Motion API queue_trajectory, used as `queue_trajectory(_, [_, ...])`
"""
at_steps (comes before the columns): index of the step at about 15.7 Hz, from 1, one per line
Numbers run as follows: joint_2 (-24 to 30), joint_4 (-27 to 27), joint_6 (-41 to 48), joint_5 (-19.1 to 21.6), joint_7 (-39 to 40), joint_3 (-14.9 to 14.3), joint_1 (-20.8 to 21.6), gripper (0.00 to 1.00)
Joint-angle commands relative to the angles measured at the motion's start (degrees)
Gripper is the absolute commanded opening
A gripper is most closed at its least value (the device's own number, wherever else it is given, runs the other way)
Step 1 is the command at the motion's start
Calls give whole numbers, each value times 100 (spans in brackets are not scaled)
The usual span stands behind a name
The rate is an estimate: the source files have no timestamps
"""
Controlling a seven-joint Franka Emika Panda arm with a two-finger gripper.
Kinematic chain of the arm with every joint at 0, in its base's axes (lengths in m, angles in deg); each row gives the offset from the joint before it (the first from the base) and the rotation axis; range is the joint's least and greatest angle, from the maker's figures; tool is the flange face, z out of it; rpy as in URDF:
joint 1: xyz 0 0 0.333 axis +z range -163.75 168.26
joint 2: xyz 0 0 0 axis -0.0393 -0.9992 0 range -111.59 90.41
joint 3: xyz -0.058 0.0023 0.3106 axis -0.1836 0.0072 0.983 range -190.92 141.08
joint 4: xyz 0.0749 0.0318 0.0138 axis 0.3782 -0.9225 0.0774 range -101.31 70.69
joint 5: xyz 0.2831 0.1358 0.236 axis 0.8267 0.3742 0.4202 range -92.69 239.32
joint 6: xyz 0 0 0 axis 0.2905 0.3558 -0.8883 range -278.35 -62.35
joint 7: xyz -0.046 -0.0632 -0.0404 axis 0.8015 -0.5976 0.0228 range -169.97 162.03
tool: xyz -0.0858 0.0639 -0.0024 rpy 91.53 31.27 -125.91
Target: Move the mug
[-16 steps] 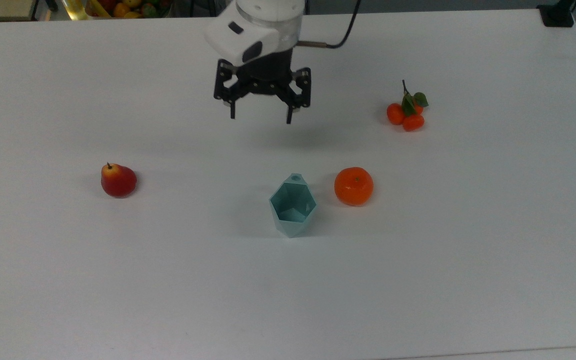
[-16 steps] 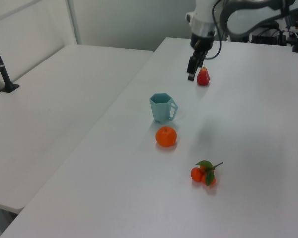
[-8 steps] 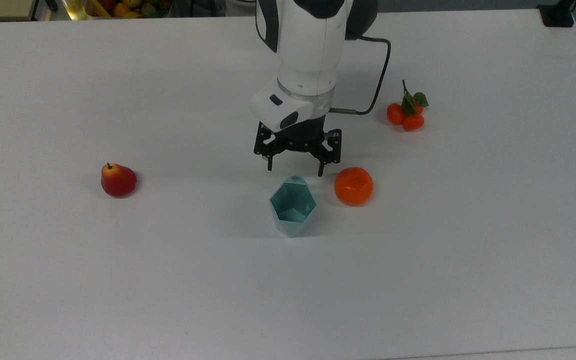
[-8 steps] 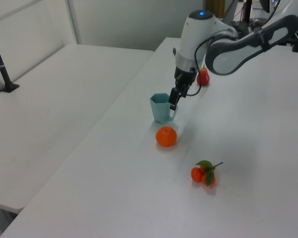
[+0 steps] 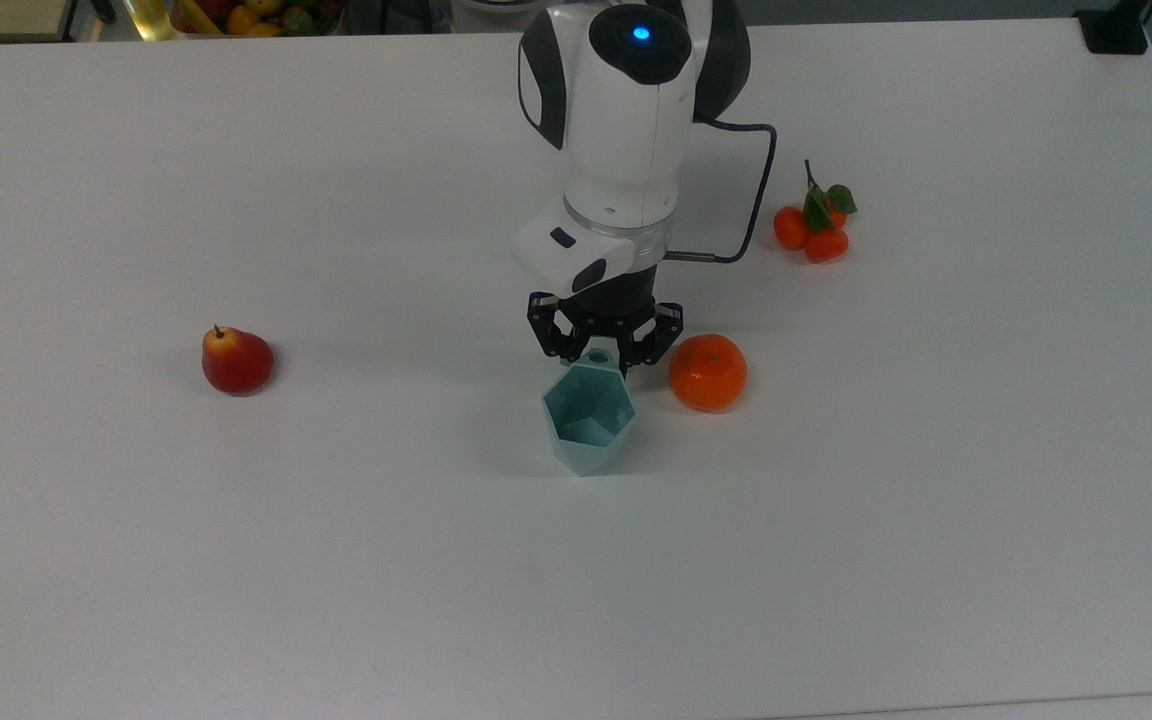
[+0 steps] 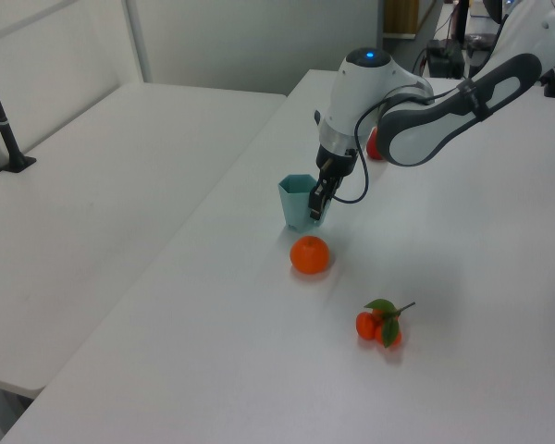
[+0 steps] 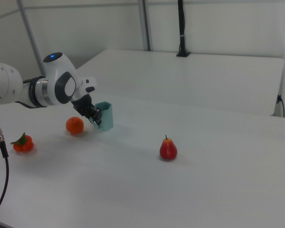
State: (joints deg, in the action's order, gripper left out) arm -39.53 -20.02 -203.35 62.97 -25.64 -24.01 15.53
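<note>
Reaching down at the mug's handle side, the gripper [image 5: 598, 357] in the top view has its fingers drawn in narrow around the small handle, though whether they already pinch it I cannot tell; taking the handle looks like the plan, since the faceted body is awkward to clamp. The mug [image 5: 588, 415] stands upright on the table [image 5: 336, 560], its body just in front of the fingers. One orange [image 5: 707, 372] sits just beside them on the top view's right, one pear [image 5: 236, 361] well apart on the top view's left, one tangerine cluster [image 5: 815, 225] well apart behind.

In the left view the gripper [image 6: 318, 196] hangs at the mug [image 6: 297, 201], with the orange [image 6: 310, 255] near.

In the right view the gripper [image 7: 94, 116] meets the mug [image 7: 105, 116] on the orange's [image 7: 74, 125] side; the pear [image 7: 168, 148] stands apart.
</note>
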Motion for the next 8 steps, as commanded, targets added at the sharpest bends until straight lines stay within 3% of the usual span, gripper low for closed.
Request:
queue_trajectory(1, [11, 32, -89, -126, -144, -55, 53, 15])
queue_trajectory(5, [90, -3, 16, -143, -109, -108, -26, 11])
queue_trajectory(8, [371, -82, 367, -178, -83, -108, -359, 11])
